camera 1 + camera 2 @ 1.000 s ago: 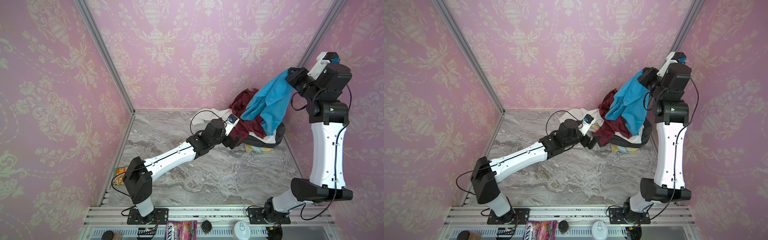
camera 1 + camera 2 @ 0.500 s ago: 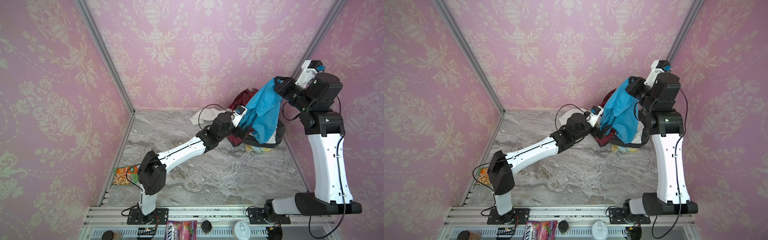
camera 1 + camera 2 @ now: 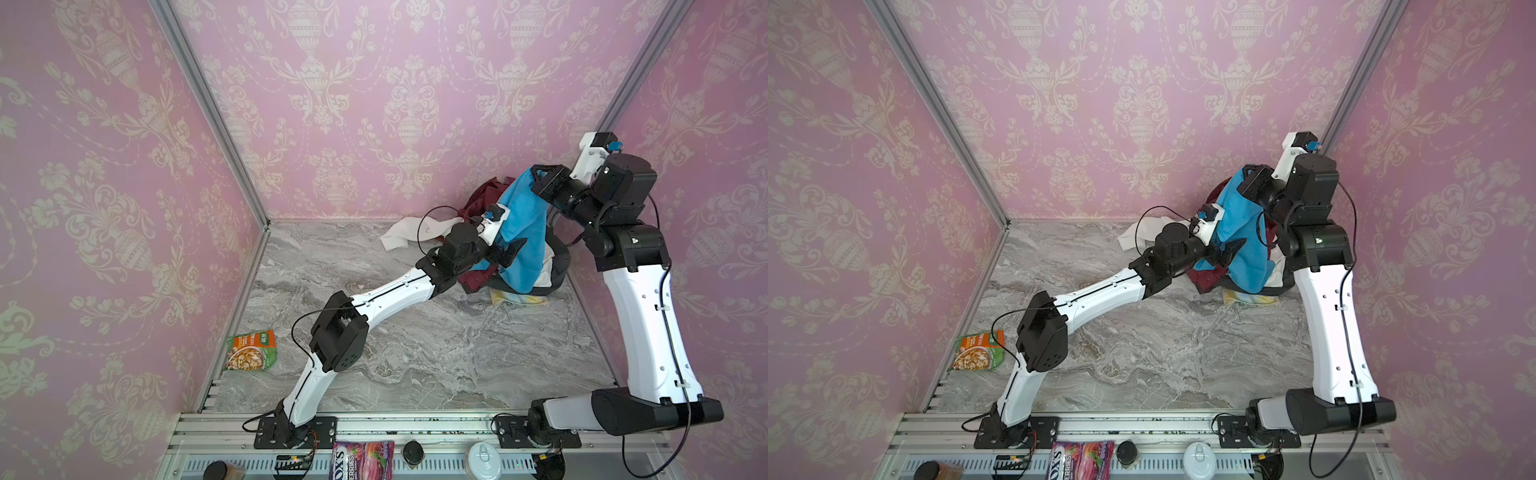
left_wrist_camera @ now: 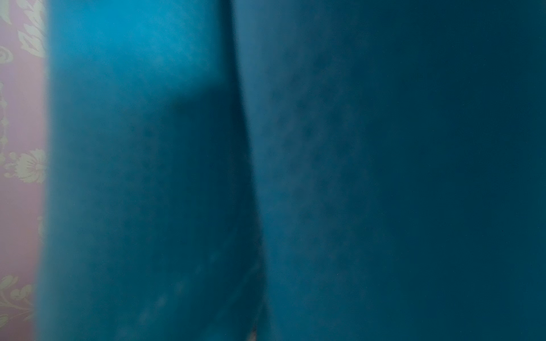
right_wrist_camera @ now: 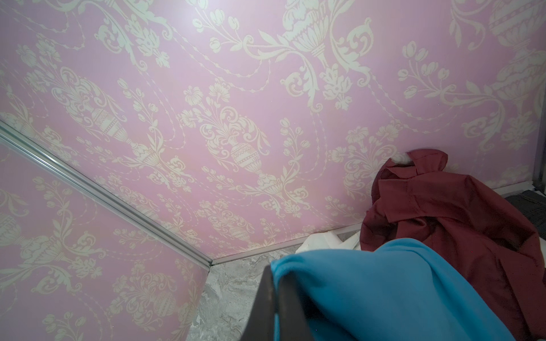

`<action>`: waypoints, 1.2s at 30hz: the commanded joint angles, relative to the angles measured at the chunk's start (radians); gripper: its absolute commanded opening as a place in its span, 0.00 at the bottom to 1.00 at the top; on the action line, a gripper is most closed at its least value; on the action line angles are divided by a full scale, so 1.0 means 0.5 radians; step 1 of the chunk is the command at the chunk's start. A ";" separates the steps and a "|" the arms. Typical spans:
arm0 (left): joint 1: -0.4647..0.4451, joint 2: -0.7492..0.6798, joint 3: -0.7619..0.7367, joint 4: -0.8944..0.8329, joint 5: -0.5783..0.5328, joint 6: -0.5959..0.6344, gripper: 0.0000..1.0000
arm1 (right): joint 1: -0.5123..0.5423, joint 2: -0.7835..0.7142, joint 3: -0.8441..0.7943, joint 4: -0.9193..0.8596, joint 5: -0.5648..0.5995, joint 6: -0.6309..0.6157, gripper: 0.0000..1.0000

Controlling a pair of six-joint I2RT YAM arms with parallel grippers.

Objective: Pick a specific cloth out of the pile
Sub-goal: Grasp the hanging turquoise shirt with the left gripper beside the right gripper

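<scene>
The right gripper (image 3: 536, 178) clenches the top of the blue cloth (image 3: 521, 232), hanging above the pile (image 3: 478, 280) in the far corner – its tail seemingly not yet free – while the left gripper (image 3: 508, 254), jaws apart, meets the folds.

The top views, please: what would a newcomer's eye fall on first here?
The bright blue cloth, hanging from the shut right gripper over the pile in the far right corner. Next, the left gripper, open against the cloth's lower part. A snack packet lies at the near left.
</scene>
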 commanded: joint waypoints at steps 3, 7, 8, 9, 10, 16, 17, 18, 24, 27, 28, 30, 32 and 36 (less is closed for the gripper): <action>-0.016 0.102 0.145 0.075 0.085 -0.034 0.44 | 0.042 -0.071 -0.089 0.115 -0.041 0.026 0.00; -0.015 0.075 0.134 0.084 0.142 -0.078 0.05 | 0.041 -0.098 -0.171 0.093 -0.009 -0.002 0.00; -0.015 0.050 0.119 0.079 0.148 -0.073 0.03 | 0.042 -0.112 -0.190 0.087 0.005 -0.010 0.00; -0.015 0.027 0.101 0.081 0.149 -0.072 0.01 | 0.042 -0.124 -0.211 0.081 0.017 -0.021 0.00; -0.012 0.000 0.079 0.075 0.156 -0.073 0.00 | 0.042 -0.132 -0.228 0.072 0.036 -0.036 0.00; -0.011 -0.181 0.034 -0.088 0.127 -0.090 0.00 | 0.042 -0.186 -0.274 -0.096 0.133 -0.191 0.00; -0.011 -0.217 0.012 -0.099 0.119 -0.094 0.00 | 0.042 -0.201 -0.289 -0.117 0.158 -0.220 0.00; -0.012 -0.245 -0.004 -0.117 0.105 -0.096 0.00 | 0.042 -0.213 -0.302 -0.137 0.177 -0.243 0.00; -0.007 -0.426 -0.064 -0.289 -0.020 -0.061 0.00 | 0.044 -0.248 -0.362 -0.236 0.115 -0.368 0.30; 0.011 -0.514 -0.082 -0.368 -0.025 -0.084 0.00 | 0.043 -0.250 -0.398 -0.245 0.052 -0.394 0.50; 0.021 -0.541 -0.083 -0.405 -0.016 -0.091 0.00 | 0.042 -0.245 -0.405 -0.258 0.019 -0.418 0.57; 0.044 -0.594 -0.082 -0.481 -0.019 -0.119 0.00 | 0.043 -0.237 -0.423 -0.273 -0.036 -0.458 0.67; 0.079 -0.647 -0.088 -0.545 -0.014 -0.169 0.00 | 0.042 -0.254 -0.477 -0.252 -0.105 -0.502 0.75; 0.147 -0.749 -0.129 -0.628 0.007 -0.225 0.00 | 0.042 -0.304 -0.576 -0.207 -0.196 -0.560 0.88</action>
